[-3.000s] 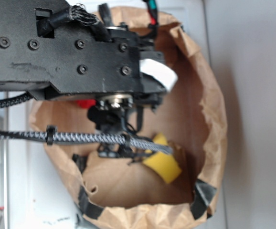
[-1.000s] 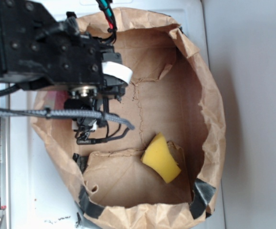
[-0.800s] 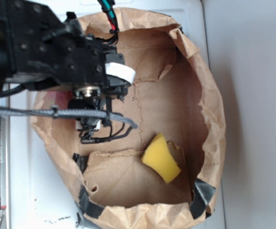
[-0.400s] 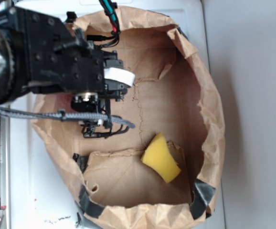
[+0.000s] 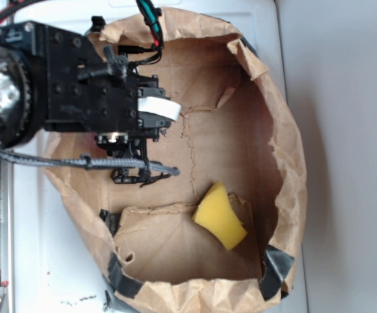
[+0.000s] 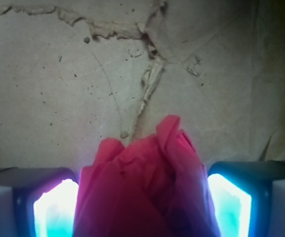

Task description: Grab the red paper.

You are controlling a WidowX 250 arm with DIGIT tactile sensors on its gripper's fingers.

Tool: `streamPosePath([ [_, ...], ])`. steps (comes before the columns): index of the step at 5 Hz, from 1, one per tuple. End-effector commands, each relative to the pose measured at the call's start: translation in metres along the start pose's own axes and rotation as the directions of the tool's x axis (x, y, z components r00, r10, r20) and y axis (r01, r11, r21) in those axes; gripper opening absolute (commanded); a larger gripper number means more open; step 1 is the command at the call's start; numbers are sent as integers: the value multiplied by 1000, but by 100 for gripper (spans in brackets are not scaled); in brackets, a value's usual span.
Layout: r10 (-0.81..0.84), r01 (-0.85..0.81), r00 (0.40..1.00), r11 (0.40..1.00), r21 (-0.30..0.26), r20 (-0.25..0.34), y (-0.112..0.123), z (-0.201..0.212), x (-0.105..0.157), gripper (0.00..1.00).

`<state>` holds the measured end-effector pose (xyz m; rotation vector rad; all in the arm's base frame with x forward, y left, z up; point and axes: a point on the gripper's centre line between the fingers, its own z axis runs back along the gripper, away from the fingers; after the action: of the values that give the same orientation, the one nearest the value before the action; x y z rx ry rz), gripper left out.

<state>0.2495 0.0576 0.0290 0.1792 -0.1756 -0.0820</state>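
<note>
In the wrist view the red paper (image 6: 145, 187) is seen crumpled between the two glowing pads (image 6: 56, 207) of the gripper (image 6: 142, 210), with one pad close against each side of it; the pads appear to be pressed onto the paper, so the gripper is taken to be clamped on it. Beyond the paper a creased brown floor with torn seams is shown. In the exterior view the paper itself is hidden under the black arm (image 5: 77, 91), which is reached into the left part of the bag (image 5: 286, 163) from the left rim. The gripper's lower parts (image 5: 133, 175) are seen just under the arm, above the bag floor. A braided cable (image 5: 84, 161) is run across below the arm. A yellow sponge (image 5: 220, 216) is lain on the bag floor, right of the gripper and well apart from it. The bag is stood on a white surface (image 5: 58, 274).
</note>
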Motion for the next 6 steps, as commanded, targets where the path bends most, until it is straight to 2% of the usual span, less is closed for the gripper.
streamPosePath([
  [1,28,-27,999,999,-26,26,3,18,14,0],
  [3,39,-36,999,996,-82,31,1,52,23,0],
  [5,59,-55,998,977,-208,13,3,118,34,0],
  [6,80,-70,996,972,-224,33,-1,138,44,0],
])
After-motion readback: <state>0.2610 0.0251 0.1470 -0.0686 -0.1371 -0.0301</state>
